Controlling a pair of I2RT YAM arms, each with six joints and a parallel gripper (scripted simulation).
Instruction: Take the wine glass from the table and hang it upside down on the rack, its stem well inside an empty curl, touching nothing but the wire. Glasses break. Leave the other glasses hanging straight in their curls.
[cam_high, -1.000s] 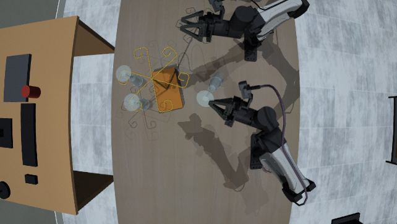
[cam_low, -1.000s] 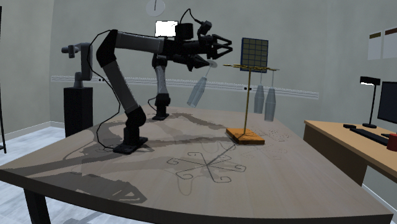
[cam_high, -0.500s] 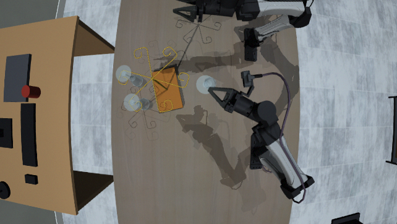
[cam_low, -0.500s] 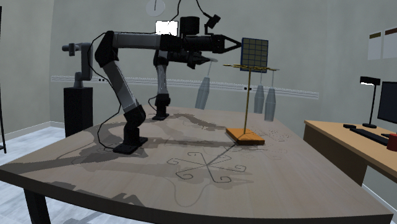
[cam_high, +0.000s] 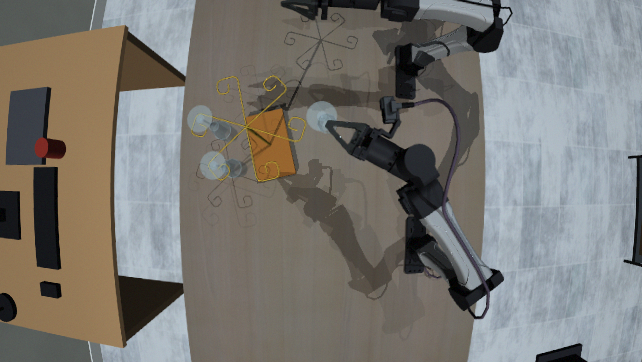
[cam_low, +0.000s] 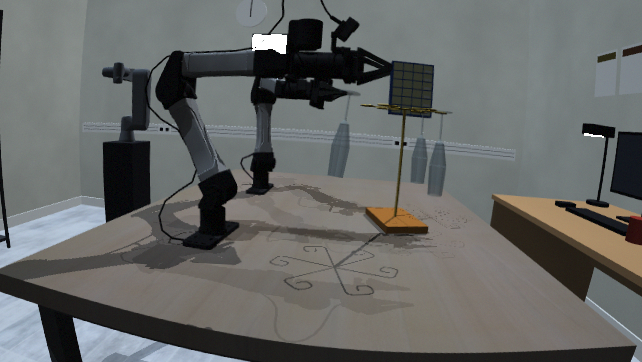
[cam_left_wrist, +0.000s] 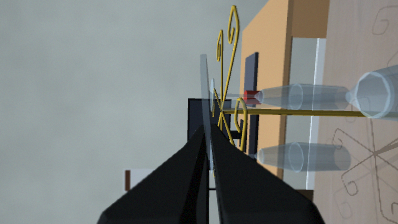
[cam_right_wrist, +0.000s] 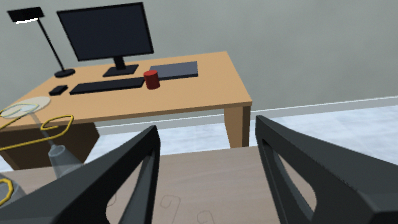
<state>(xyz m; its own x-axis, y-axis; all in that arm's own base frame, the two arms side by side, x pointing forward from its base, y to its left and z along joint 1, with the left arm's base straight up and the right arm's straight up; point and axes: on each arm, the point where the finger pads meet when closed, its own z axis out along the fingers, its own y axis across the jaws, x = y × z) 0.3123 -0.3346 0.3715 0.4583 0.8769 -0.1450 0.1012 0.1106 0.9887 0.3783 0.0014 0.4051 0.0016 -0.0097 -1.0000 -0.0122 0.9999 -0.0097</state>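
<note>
Top: rack (cam_high: 245, 127) (cam_low: 400, 165) (cam_left_wrist: 310, 113) (cam_right_wrist: 35, 143) between wine glass (cam_high: 320, 116) (cam_low: 339, 150) (cam_left_wrist: 377, 95) and hung glasses (cam_high: 215, 166) (cam_low: 437, 167) (cam_left_wrist: 305, 157) (cam_right_wrist: 65, 162) (two, upside down).

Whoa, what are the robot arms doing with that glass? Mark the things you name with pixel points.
The left hand (cam_high: 328, 124) (cam_low: 348, 93) (cam_left_wrist: 209, 133) is pinching a wine glass (cam_high: 320, 113) (cam_low: 339, 148) (cam_left_wrist: 378, 95) by its foot, bowl down, in the air beside the wire rack (cam_high: 245, 126) (cam_low: 400, 170) (cam_left_wrist: 310, 113) (cam_right_wrist: 64, 134). It isn't on the rack yet. Two other glasses (cam_high: 213, 166) (cam_low: 437, 170) (cam_left_wrist: 300, 157) hang there. The right hand (cam_high: 283, 5) (cam_low: 391, 65) (cam_right_wrist: 206, 129) is open, holding nothing.

— Which colours has the rack?
— Its wire (cam_high: 265, 133) (cam_low: 400, 165) (cam_left_wrist: 300, 112) (cam_right_wrist: 62, 135) is yellow, its base (cam_high: 272, 145) (cam_low: 400, 222) orange.
— And the cup (cam_high: 50, 148) (cam_low: 635, 230) (cam_left_wrist: 251, 97) (cam_right_wrist: 151, 80)?
— The cup is red. The wall panel (cam_low: 411, 87) has a grid pattern, blue-edged.
</note>
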